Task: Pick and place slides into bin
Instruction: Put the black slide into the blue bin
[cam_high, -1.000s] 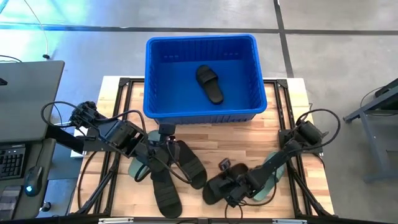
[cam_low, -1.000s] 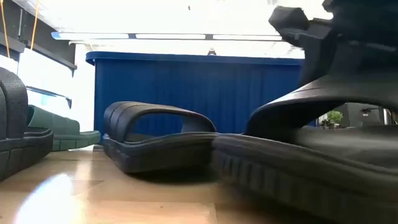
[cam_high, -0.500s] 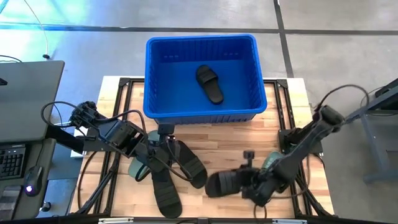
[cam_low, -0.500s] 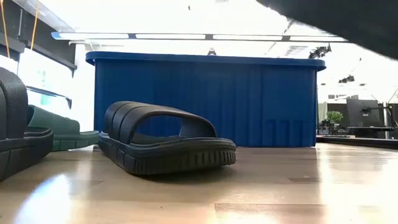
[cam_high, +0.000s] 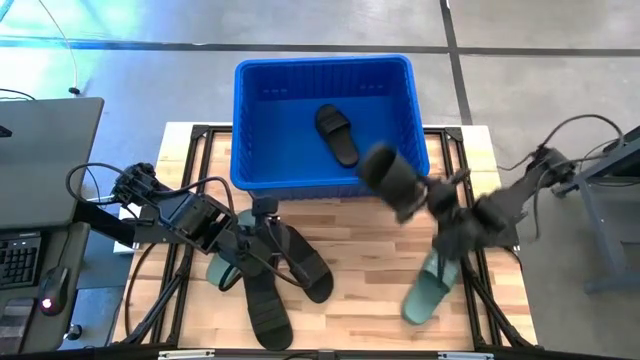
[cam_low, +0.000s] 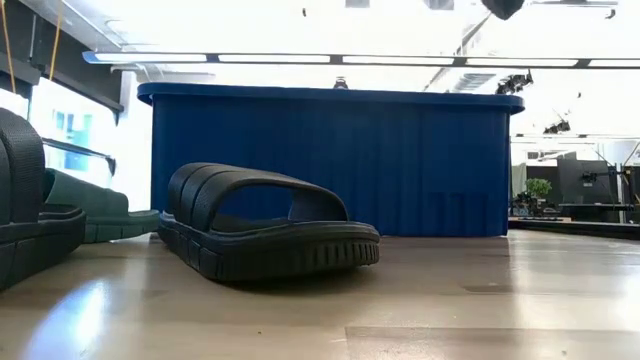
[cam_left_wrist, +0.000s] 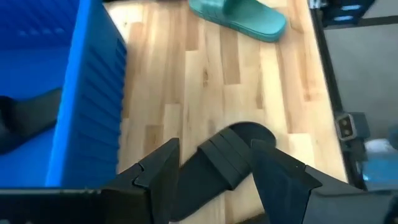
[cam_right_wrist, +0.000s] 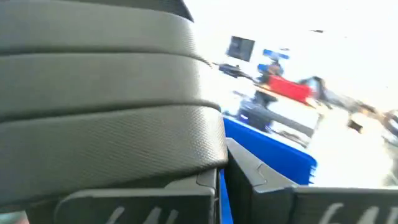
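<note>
The blue bin (cam_high: 322, 125) stands at the table's far side with one black slide (cam_high: 337, 135) lying in it. My right gripper (cam_high: 428, 197) is shut on another black slide (cam_high: 388, 178), held in the air by the bin's near right corner. My left gripper (cam_left_wrist: 216, 148) is open at the table's left. Its fingers hang high above the strap of a black slide (cam_left_wrist: 227, 158) that lies on the table. A second black slide (cam_high: 262, 300) and a green slide (cam_high: 222, 270) lie beside it. Another green slide (cam_high: 430, 290) lies at the near right. My right gripper holds the black slide with its ribbed strap (cam_right_wrist: 112, 118) right before the fingers (cam_right_wrist: 273, 186). The slide itself hides the place of contact. The slide is lifted clear of the table and reaches from the gripper toward the bin. My left gripper: its fingers do not touch the strap.
The bin's near wall (cam_low: 330, 165) rises behind the black slide (cam_low: 270, 235) in the low view. Bare wood shows at the table's middle and near right. A desk with a keyboard (cam_high: 20, 260) stands left of the table.
My right gripper has lifted the black slide off the table's near right part. It has carried the slide up and toward the far edge, to the bin's near right corner. The green slide that lay under that arm now shows in full.
</note>
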